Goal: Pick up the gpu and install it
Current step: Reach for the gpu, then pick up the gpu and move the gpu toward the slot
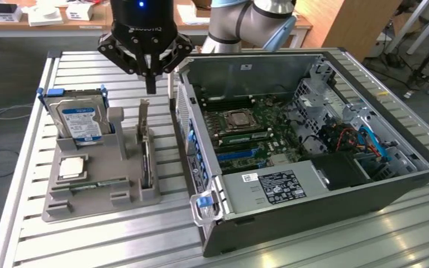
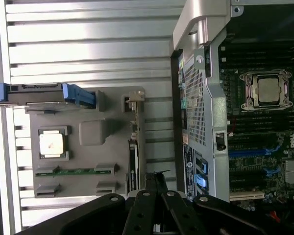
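Observation:
The gpu (image 1: 146,149) stands on edge in a slot of the grey holder tray (image 1: 95,204), its silver bracket (image 1: 143,113) pointing up at the far end. Seen edge-on from the wrist, the gpu (image 2: 133,159) is a thin dark strip along the tray (image 2: 90,132). My gripper (image 1: 151,85) hangs well above the tray, slightly to the near right of the bracket, apart from it. Its fingers are shut together with nothing between them. In the wrist view the gripper (image 2: 155,179) sits close to the card's end.
The open computer case (image 1: 393,184) lies on the exterior view's right, motherboard (image 1: 248,137) exposed. The tray also holds a blue-labelled hard drive (image 1: 80,120), a CPU (image 1: 73,166) and a green RAM stick (image 1: 87,186). Everything rests on a slatted metal table (image 1: 110,240).

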Controlling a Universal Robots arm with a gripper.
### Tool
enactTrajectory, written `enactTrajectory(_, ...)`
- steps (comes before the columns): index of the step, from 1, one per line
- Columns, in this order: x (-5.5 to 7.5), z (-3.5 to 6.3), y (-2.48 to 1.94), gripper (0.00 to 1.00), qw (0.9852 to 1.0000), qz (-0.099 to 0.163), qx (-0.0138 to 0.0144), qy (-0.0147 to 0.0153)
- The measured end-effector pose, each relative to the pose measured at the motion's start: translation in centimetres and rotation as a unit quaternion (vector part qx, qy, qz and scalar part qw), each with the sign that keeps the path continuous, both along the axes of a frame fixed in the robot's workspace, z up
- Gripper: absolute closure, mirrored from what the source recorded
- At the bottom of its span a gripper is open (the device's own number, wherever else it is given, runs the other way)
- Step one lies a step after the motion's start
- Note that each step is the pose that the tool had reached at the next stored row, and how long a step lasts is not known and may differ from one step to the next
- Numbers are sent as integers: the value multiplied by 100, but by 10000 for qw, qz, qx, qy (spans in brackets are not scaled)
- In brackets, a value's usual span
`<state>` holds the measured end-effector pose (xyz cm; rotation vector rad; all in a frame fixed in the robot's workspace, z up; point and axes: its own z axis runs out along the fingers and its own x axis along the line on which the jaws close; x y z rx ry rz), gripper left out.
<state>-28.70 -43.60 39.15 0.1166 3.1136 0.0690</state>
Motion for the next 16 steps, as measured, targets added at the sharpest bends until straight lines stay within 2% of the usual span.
enactTrajectory(5, -3, 0, -76, 89, 10000, 0, 0, 0)
enactTrajectory(16, -2, 0, -82, 89, 10000, 0, 0, 0)
